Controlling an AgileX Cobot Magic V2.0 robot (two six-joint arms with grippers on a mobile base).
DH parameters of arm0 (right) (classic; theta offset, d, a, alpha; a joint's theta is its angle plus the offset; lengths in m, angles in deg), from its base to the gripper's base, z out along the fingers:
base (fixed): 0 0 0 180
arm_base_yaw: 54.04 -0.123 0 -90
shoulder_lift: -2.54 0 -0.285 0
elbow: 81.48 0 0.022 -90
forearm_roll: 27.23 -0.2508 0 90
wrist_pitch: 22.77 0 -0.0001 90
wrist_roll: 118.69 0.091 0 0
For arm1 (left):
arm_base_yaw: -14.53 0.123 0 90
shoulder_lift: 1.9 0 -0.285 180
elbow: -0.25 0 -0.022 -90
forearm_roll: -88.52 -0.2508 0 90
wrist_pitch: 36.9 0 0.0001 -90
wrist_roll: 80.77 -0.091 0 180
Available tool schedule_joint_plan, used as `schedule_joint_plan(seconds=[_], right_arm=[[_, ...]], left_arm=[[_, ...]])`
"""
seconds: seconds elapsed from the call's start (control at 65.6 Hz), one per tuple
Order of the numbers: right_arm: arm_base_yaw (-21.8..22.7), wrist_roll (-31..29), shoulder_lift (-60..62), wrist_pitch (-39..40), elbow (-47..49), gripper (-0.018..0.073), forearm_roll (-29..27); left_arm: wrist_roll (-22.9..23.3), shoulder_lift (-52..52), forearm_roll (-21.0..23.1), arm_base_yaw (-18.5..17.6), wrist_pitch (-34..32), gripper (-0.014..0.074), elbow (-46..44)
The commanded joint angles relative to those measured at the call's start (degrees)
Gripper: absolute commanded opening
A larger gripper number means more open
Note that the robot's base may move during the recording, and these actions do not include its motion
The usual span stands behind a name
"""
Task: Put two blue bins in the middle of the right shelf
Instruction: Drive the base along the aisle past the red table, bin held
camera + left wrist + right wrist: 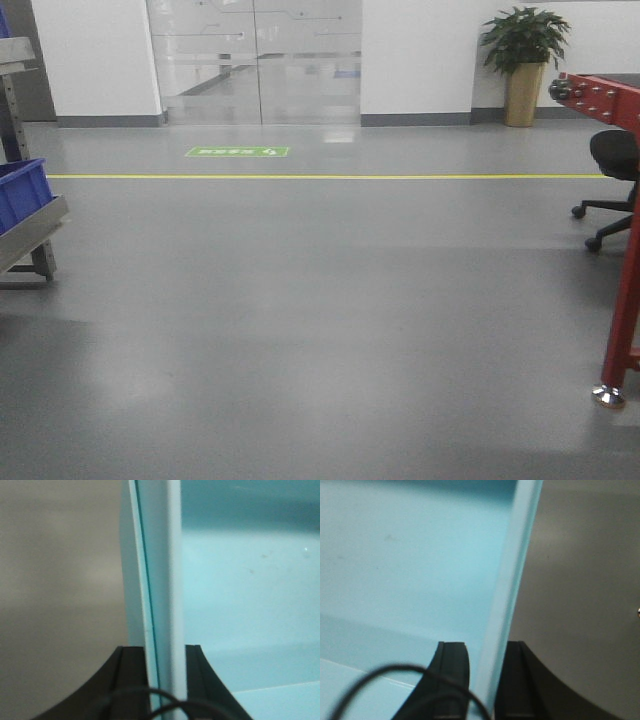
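A blue bin fills both wrist views, looking pale blue up close. In the left wrist view my left gripper [165, 652] is shut on the bin's left wall [160, 580], one black finger [131, 672] outside and the other inside. In the right wrist view my right gripper [487, 650] is shut on the same bin's right wall [512, 570]; the bin's inside [410, 555] lies to the left. Another blue bin [20, 190] sits on a grey shelf [35, 228] at the front view's left edge. Neither gripper shows in the front view.
A red metal rack with rollers [625, 290] stands at the right edge, one foot on the floor. A black office chair [612, 165] is behind it. A potted plant [523, 60] and glass doors [255, 60] stand at the far wall. A yellow line [320, 177] crosses the grey floor.
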Motion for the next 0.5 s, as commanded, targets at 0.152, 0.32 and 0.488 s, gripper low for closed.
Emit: schedule_joint_plan(seconds=[0.152,0.32,0.488], right_arm=[[-0.4,-1.1,0.5,4.0,0.7,-0.0153,-2.2],[-0.4,-1.1,0.5,4.0,0.7,-0.0153,-2.2],[-0.4,-1.1,0.5,4.0,0.7,-0.0153,-2.2]], left_arm=[[-0.4,1.3,2.5,-0.5,-8.8,-0.0111,-1.2],[-0.4,1.3,2.2,-0.5,-8.8,-0.0111,-1.2],[-0.4,1.3,2.2,-0.5,-8.8,-0.0111,-1.2]])
